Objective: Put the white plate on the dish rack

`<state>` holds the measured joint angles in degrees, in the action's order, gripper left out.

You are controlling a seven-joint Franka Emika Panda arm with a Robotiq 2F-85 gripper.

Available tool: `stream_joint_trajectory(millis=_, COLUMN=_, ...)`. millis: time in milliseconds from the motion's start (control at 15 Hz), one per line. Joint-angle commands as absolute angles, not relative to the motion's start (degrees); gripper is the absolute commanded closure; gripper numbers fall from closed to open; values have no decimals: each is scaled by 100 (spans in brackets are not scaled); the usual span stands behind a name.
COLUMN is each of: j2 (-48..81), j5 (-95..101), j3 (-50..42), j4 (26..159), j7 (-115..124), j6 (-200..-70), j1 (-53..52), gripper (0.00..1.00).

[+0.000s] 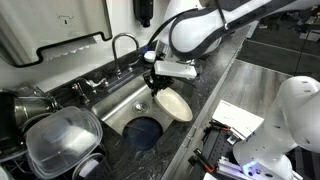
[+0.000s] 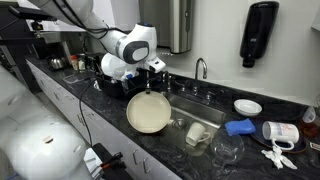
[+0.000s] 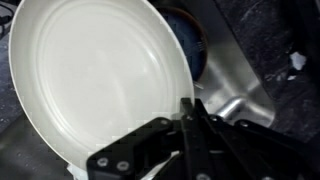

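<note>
The white plate (image 1: pixel 176 105) hangs in the air, clear of every surface, gripped at its rim by the gripper (image 1: pixel 158 85). In both exterior views it is tilted steeply, nearly on edge, with the fingers at its upper rim and the rest of the plate hanging below them. In the wrist view the black fingers (image 3: pixel 192 118) are pressed together on the rim at the plate's lower right, one on each face of it. From there the glossy cream inside of the plate spreads up and to the left and fills most of the picture. In an exterior view the plate (image 1: pixel 176 105) hangs over the steel sink basin (image 1: pixel 118 108), near the basin's edge, with a dark blue round thing (image 1: pixel 143 131) lying in the basin just beside it. In an exterior view the plate (image 2: pixel 148 112) shows in front of the edge of the dark speckled tabletop (image 2: pixel 250 150), to the left of the sink. The dish rack (image 2: pixel 108 80) is a low dark shape behind it, partly hidden by the white arm (image 2: pixel 130 48). Plate and rack do not touch. A curved faucet (image 2: pixel 200 68) stands behind the sink. A small white bowl (image 2: pixel 247 106) and a blue object (image 2: pixel 240 127) lie on the tabletop well apart from the plate. A translucent domed plastic container (image 1: pixel 62 140) sits on the sink's far side from the plate.
</note>
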<state>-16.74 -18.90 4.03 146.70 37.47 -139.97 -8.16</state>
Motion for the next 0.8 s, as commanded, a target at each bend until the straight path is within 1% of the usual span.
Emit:
stream_joint_trajectory(millis=0, j2=-2259, j5=-2961, j3=170, j4=15011, j7=2412, j6=-14433, j1=-954, gripper=99)
stream_joint_trajectory(millis=333, j2=-2486, j5=-4740, j3=-269, j4=14875, j7=255, j6=-14414, j1=-1347, gripper=99)
stream_joint_trajectory(millis=400, j2=-2512, j5=-5007, j3=-480, j4=14886, j7=-191, j6=-14336, j1=-1564, gripper=99)
stream_joint_trajectory(millis=467, j2=-2452, j5=-5053, j3=-328, j4=14850, j7=-397, j6=-13906, j1=-1363, gripper=99)
stream_joint_trajectory(millis=533, j2=-2434, j5=-4865, j3=-71, j4=14823, j7=58, j6=-14177, j1=-1122, gripper=96)
stream_joint_trajectory(millis=733, j2=-2431, j5=-4976, j3=-89, j4=14830, j7=-236, j6=-13963, j1=-1130, gripper=96)
